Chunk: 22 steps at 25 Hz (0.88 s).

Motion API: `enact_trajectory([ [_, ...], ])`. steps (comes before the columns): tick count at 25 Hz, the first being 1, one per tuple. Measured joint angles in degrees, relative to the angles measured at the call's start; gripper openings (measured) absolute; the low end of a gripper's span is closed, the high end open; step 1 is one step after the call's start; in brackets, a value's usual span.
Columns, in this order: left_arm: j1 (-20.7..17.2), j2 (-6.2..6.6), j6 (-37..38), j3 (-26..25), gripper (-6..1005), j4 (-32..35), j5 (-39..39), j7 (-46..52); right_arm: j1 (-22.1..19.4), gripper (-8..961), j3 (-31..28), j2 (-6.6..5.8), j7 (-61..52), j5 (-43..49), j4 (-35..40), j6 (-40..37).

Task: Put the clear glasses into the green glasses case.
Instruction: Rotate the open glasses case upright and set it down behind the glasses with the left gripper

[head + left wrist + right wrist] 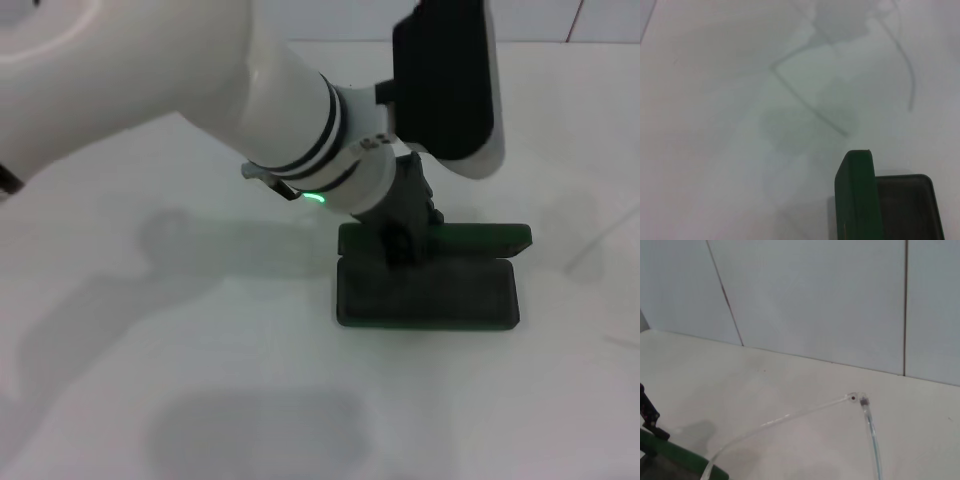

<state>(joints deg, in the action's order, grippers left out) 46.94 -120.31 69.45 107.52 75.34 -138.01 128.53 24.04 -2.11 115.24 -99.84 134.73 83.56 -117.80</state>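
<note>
The green glasses case [430, 295] lies open on the white table, its lid [470, 237] standing up at the far side and the dark lining facing up. My left gripper [400, 243] reaches down from the upper left and meets the lid's near-left part; its grip there is hidden. The left wrist view shows the lid edge [857, 195] and the empty inside. The clear glasses [805, 100] are held unfolded above the table by my right gripper, their shadow faint in the head view at the right [598, 245]. Their hinge [860, 400] shows in the right wrist view. My right gripper is out of view.
The white table [200, 330] runs out around the case. A pale panelled wall [815, 295] stands behind the table's far edge. My left forearm [200, 90] crosses the upper left of the head view.
</note>
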Motion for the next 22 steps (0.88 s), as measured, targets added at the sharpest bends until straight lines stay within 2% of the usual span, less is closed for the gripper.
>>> enact_trajectory([
  [18,-0.35,0.1,-2.62,0.92,213,-0.15,-0.09,0.85,0.35,76,-0.05,-0.55,0.76,0.0,-3.11,1.64],
  [21,-0.37,0.13,-2.44,1.03,330,-0.11,0.07,0.62,0.08,76,-0.07,-0.61,0.84,-0.23,-3.71,2.07],
  [22,-0.36,0.15,-2.42,1.03,330,-0.1,0.12,0.58,0.01,76,-0.07,-0.64,0.86,-0.29,-3.8,2.12],
])
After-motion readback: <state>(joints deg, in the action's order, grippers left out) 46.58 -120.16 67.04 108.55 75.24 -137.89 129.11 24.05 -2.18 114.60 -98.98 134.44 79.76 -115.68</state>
